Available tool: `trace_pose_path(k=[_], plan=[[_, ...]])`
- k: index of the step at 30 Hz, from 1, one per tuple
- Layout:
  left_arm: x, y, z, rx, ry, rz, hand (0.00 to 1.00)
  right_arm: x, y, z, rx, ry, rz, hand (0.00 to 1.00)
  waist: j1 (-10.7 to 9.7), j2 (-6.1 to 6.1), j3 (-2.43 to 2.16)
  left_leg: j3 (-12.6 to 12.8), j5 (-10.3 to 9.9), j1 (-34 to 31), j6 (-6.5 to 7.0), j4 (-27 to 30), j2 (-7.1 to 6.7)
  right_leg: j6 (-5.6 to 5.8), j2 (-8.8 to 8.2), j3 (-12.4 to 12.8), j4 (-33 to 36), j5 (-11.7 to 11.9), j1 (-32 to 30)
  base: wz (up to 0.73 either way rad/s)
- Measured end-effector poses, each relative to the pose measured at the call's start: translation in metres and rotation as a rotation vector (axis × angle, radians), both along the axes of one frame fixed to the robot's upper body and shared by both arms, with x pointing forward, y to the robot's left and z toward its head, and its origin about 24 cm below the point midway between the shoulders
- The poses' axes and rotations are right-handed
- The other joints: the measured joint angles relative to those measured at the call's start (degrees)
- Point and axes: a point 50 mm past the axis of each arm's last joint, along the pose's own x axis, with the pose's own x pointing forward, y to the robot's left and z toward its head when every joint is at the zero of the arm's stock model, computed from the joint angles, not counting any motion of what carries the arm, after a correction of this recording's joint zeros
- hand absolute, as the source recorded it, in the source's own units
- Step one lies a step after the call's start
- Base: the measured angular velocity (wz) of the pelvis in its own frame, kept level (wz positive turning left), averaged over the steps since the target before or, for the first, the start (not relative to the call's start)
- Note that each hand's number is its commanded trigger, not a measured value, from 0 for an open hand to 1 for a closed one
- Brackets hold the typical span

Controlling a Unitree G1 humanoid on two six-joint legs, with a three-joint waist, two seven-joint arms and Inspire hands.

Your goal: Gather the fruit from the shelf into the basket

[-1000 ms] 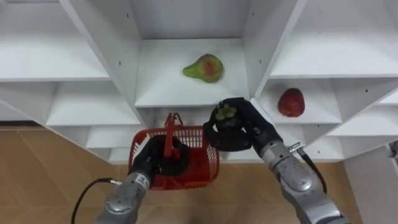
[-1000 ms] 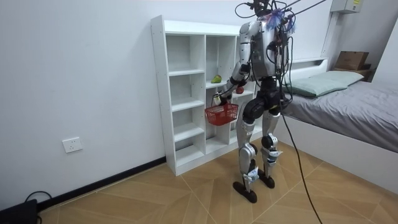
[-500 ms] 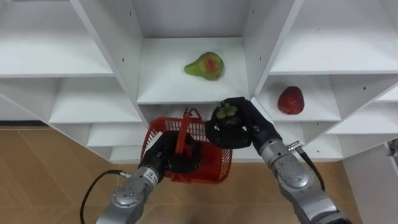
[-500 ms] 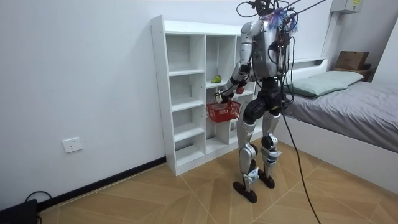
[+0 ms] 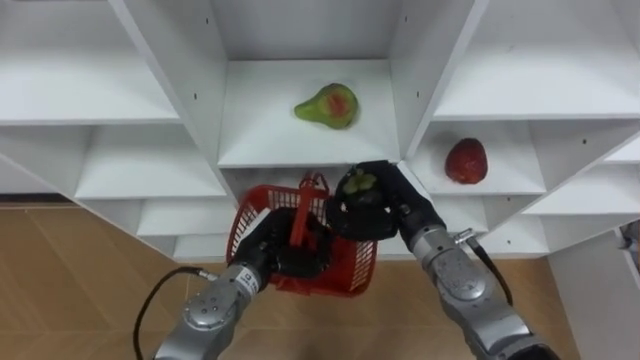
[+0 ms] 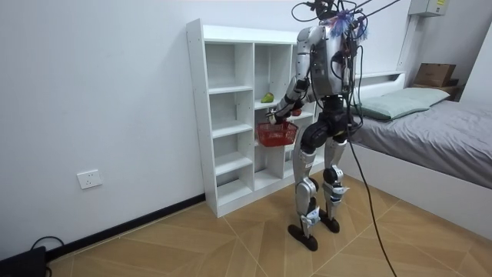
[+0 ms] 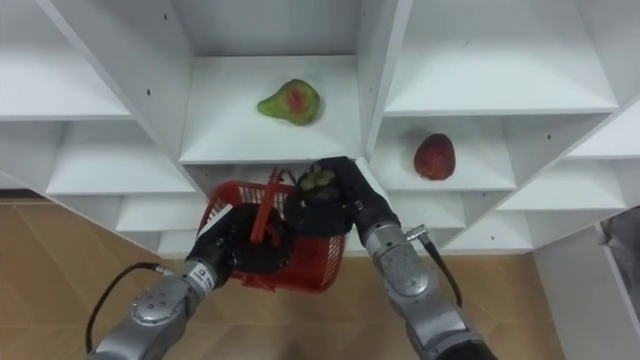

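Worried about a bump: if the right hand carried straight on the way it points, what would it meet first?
Probably the front edge of the shelf board under the pear, though depth is unclear. The right hand, shut on a mangosteen, points up-left; the red basket hangs lower left.

Bright, even light — soft shadows beneath shelves (image 5: 260, 135)

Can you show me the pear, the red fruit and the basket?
Pear (image 5: 327, 105): left eye view, its middle.
Red fruit (image 5: 467, 161): left eye view, its middle.
Basket (image 5: 352, 270): left eye view, its right wall.
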Motion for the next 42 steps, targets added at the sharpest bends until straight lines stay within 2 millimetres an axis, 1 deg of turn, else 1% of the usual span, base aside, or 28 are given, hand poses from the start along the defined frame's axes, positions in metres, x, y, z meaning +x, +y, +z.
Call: trace_pose_path(k=[10, 11, 12, 13, 14, 21, 27, 42], plan=[[0.0040, -0.0025, 0.0094, -0.028, -0.037, -0.016, 1.00, 0.0052, 0.0037, 0.0072, 0.047, -0.016, 0.025, 1.00, 0.1, 0.20, -0.09, 0.0, 0.0, 0.0, 0.00, 0.1, 0.02, 0.00, 0.01, 0.0, 0.0, 0.0, 0.0, 0.00], [0.0039, -0.0025, 0.0093, -0.028, -0.037, -0.016, 1.00, 0.0052, 0.0037, 0.0072, 0.048, -0.015, 0.025, 0.72, 0.1, 0.21, -0.09, 0.0, 0.0, 0.0, 0.00, 0.1, 0.03, 0.00, 0.01, 0.1, 0.0, 0.0, 0.0, 0.00], [0.0040, -0.0027, 0.0095, -0.029, -0.038, -0.018, 1.00, 0.0052, 0.0037, 0.0073, 0.050, -0.016, 0.027, 0.57, 0.1, 0.22, -0.10, 0.0, 0.0, 0.0, 0.00, 0.1, 0.02, 0.00, 0.02, 0.1, 0.0, 0.0, 0.0, 0.00], [0.0040, -0.0028, 0.0097, -0.030, -0.038, -0.019, 1.00, 0.0051, 0.0036, 0.0073, 0.052, -0.015, 0.030, 0.23, 0.1, 0.26, -0.12, 0.0, 0.0, 0.0, 0.00, 0.1, 0.02, 0.00, 0.01, 0.1, 0.0, 0.0, 0.0, 0.00], [0.0040, -0.0028, 0.0097, -0.030, -0.038, -0.020, 1.00, 0.0051, 0.0036, 0.0073, 0.054, -0.014, 0.030, 0.00, 0.1, 0.28, -0.12, 0.0, 0.0, 0.0, 0.00, 0.1, 0.02, 0.00, 0.01, 0.1, 0.0, 0.0, 0.0, 0.00], [0.0037, -0.0036, 0.0098, -0.034, -0.037, -0.034, 1.00, 0.0046, 0.0044, 0.0073, 0.072, -0.009, 0.036, 0.00, 0.1, 0.39, -0.14, 0.0, 0.0, 0.0, 0.00, 0.3, 0.02, -0.05, 0.03, 0.1, 0.1, 0.1, 0.0, 0.00], [0.0036, -0.0037, 0.0098, -0.035, -0.037, -0.034, 1.00, 0.0042, 0.0038, 0.0068, 0.093, 0.001, 0.031, 0.00, 0.1, 0.74, -0.15, 0.0, 0.0, 0.0, -0.01, 0.4, 0.02, -0.09, 0.09, 0.1, 0.2, 0.1, 0.0, 0.00], [0.0042, -0.0038, 0.0116, -0.023, -0.049, -0.026, 1.00, 0.0030, 0.0018, 0.0076, 0.068, -0.027, 0.035, 0.00, 0.2, 0.85, -0.22, 0.1, 0.0, -0.4, -0.01, 0.4, 0.04, -0.12, 0.10, 0.2, 0.5, 0.1, -0.5, 0.00]])
